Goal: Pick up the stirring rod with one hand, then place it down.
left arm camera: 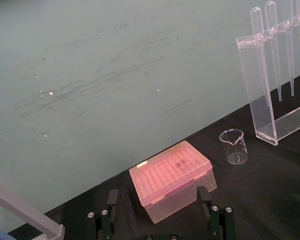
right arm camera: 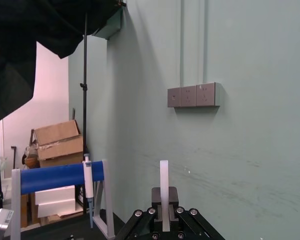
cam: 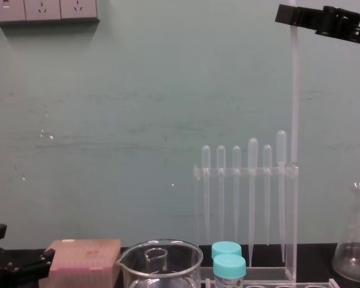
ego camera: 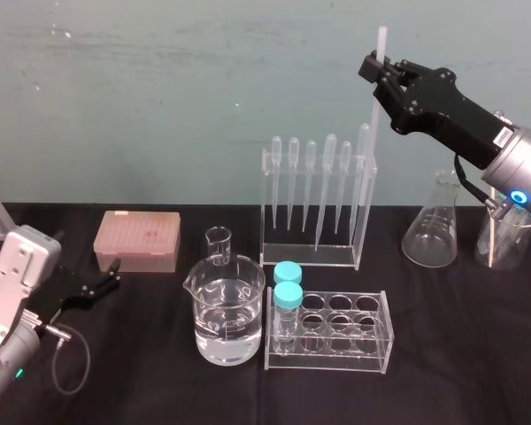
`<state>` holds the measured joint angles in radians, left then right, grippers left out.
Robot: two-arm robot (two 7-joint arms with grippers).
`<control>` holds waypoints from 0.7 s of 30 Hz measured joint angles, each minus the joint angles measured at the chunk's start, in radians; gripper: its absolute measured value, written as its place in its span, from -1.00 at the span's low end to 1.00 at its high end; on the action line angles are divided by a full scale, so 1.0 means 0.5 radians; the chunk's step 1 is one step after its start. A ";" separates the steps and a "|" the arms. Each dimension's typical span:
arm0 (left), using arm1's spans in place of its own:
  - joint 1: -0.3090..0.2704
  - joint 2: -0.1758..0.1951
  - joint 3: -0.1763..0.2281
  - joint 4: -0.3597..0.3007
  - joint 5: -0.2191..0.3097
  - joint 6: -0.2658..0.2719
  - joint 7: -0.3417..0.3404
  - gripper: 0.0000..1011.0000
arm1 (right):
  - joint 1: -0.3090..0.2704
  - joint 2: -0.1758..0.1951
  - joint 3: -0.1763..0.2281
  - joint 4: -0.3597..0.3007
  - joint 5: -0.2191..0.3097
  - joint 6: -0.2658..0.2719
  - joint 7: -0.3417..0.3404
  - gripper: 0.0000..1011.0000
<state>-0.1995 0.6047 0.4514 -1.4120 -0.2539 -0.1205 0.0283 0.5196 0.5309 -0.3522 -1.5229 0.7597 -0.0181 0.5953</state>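
Right hand (ego camera: 378,69), a long flat black gripper on an arm with a silver wrist, is raised above the back right part of the black table surface (ego camera: 478,354). Its narrow fingers are clamped on the stirring rod (ego camera: 375,111), a long thin translucent whitish rod, near the rod's top end. A short stub of the rod sticks out above the fingers. The right wrist view shows the rod (right arm camera: 164,180) pinched between the closed fingertips.

The rod is close to upright and runs down just beside the right end of the clear acrylic pipette rack (ego camera: 358,257). In the chest view the rod (cam: 294,90) stands well taller than the rack. Its lower end blends with the rack's edge, so I cannot tell if it touches the surface.

The rack holds six bulb-topped clear pipettes (ego camera: 311,177) and stands near the back edge, about mid-width. An empty glass conical flask (ego camera: 435,230) sits near the back edge, right of the rack.

In front of the rack is a clear test tube rack (ego camera: 372,341) with two teal-capped tubes (ego camera: 288,283) at its left end. A large glass beaker with clear liquid (ego camera: 228,319) is just beside it on the left, and a small empty glass beaker (ego camera: 218,245) is behind that. A pink lidded tip box (ego camera: 137,241) sits toward the back left.

Left gripper (ego camera: 113,274) is parked low by the left edge, with its fingers (left arm camera: 110,200) spread apart and holding nothing.
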 joint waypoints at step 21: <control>0.000 0.000 0.000 0.000 0.000 0.000 0.000 0.98 | -0.005 0.026 -0.021 -0.012 0.017 0.012 -0.007 -0.87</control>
<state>-0.1995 0.6047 0.4514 -1.4120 -0.2538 -0.1205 0.0283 0.5173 0.5440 -0.3625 -1.5292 0.7682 -0.0120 0.5920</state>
